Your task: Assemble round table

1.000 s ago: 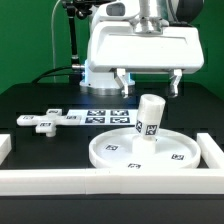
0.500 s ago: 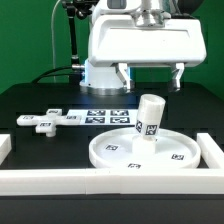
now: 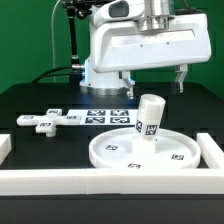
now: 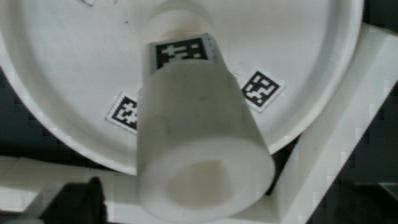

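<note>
the big white round plastic disc with a rim (image 3: 160, 149) lies on the black table (image 3: 30, 98). the short white tube leg (image 3: 150, 115) stands in the middle of the disc. the robot's gripper (image 3: 152, 80) hangs above the disc with its two fingers wide apart, holding nothing. the white cross-shaped foot piece (image 3: 44, 121) lies well apart from the disc, on the exterior view's left.

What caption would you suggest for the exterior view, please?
Open pincer hovers above the cylinder leg standing on the round disc; foot piece lies apart.
</note>
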Robot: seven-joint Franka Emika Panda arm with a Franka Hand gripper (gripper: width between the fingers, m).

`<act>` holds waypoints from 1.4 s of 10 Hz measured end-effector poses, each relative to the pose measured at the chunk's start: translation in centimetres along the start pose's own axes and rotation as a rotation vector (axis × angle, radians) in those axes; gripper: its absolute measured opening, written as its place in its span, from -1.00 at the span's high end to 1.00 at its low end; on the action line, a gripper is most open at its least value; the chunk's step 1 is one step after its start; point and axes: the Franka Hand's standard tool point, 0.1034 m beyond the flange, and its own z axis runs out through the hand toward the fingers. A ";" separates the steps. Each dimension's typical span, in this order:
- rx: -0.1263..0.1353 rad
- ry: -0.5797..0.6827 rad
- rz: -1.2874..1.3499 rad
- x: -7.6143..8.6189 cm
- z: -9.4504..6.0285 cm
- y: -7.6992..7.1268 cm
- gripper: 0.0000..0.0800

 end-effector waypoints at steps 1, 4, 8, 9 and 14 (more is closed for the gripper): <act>0.019 -0.073 -0.002 -0.2 0.1 -0.3 -0.62; 0.046 -0.155 -0.003 -0.1 0.5 0.1 -0.62; 0.034 -0.157 -0.013 -0.3 0.7 0.6 -0.62; 0.022 -0.152 -0.024 -0.3 0.9 1.0 -0.62; 0.013 -0.146 -0.054 -0.4 1.5 0.8 -0.56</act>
